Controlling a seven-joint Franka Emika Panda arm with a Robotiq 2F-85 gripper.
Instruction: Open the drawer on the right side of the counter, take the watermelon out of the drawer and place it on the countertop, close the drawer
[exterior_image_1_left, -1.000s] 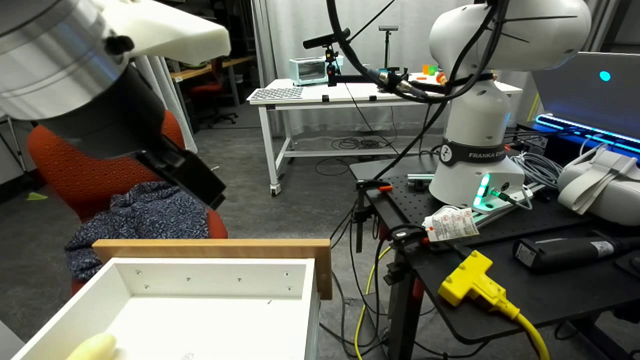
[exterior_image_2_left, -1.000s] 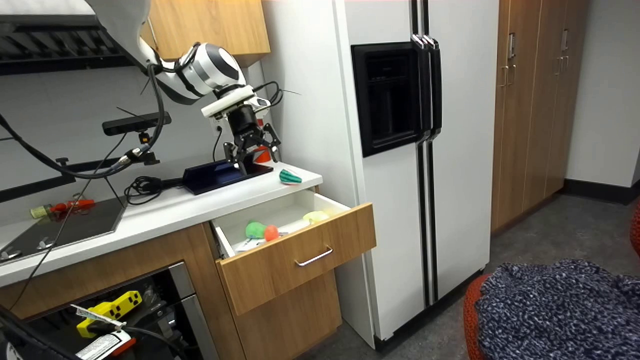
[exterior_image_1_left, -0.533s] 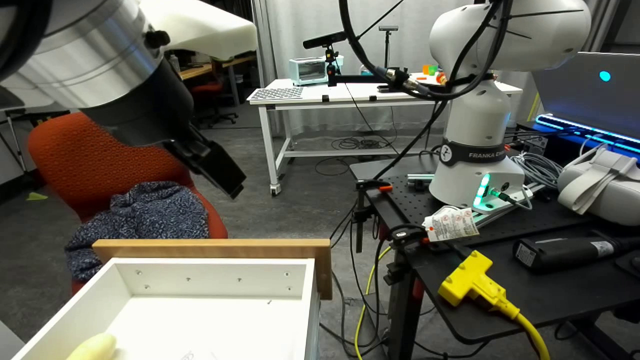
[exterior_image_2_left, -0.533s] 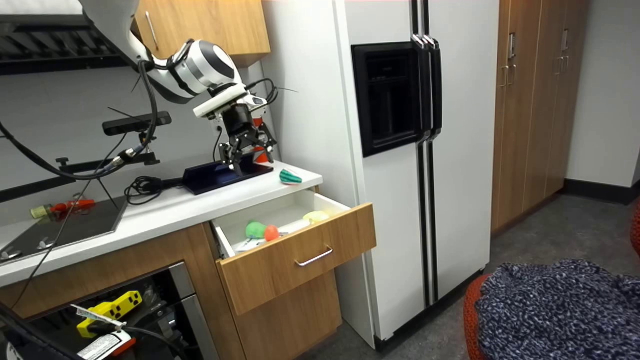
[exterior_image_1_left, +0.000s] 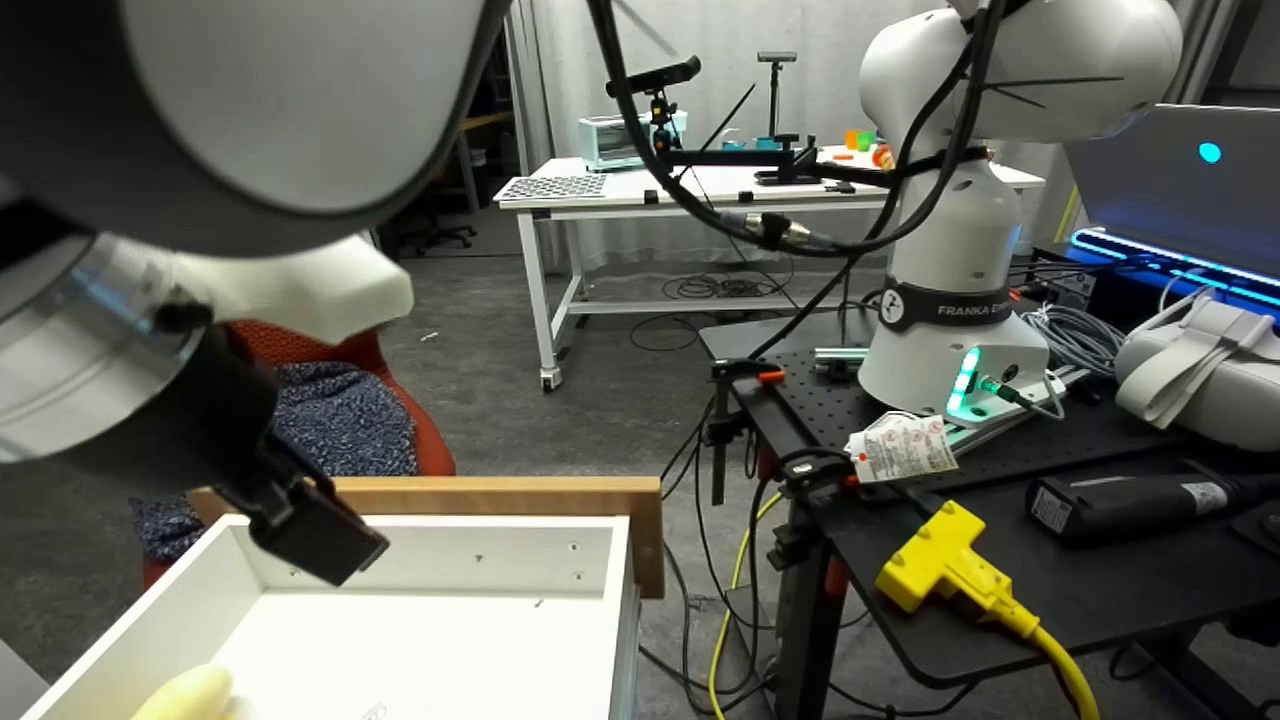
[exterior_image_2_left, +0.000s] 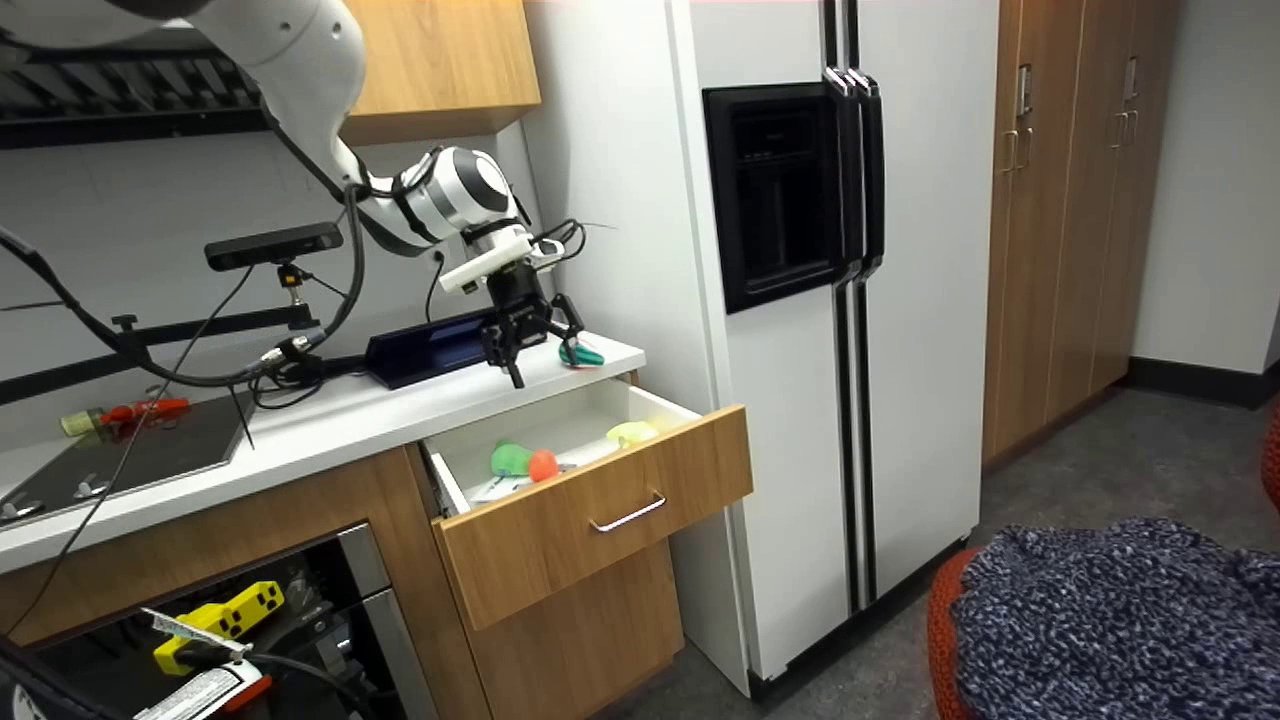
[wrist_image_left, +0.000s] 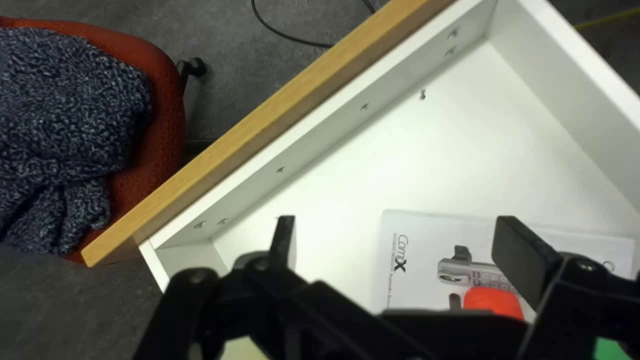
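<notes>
The drawer stands pulled open; its tan front (exterior_image_2_left: 560, 545) faces the room, and its white inside shows in an exterior view (exterior_image_1_left: 430, 640) and in the wrist view (wrist_image_left: 450, 150). The watermelon (exterior_image_2_left: 590, 357), a small green striped slice with a little red, lies on the white countertop (exterior_image_2_left: 440, 410) behind the drawer. It is partly covered by a finger and is out of view in the wrist view. My gripper (exterior_image_2_left: 546, 370) is open and empty, above the drawer's back part; its fingers are wide apart in the wrist view (wrist_image_left: 400, 245). It also shows in an exterior view (exterior_image_1_left: 335, 545).
In the drawer lie a green toy (exterior_image_2_left: 510, 460), a red-orange piece (wrist_image_left: 492, 301), a yellow piece (exterior_image_1_left: 190, 695) and a printed leaflet (wrist_image_left: 415, 240). A dark blue tray (exterior_image_2_left: 420, 355) stands on the counter. The fridge (exterior_image_2_left: 630, 250) stands beside it. A red chair (wrist_image_left: 160, 100) is before the drawer.
The arm has come down and forward, so the open gripper is lower and nearer the drawer. The drawer and the watermelon have not moved.
</notes>
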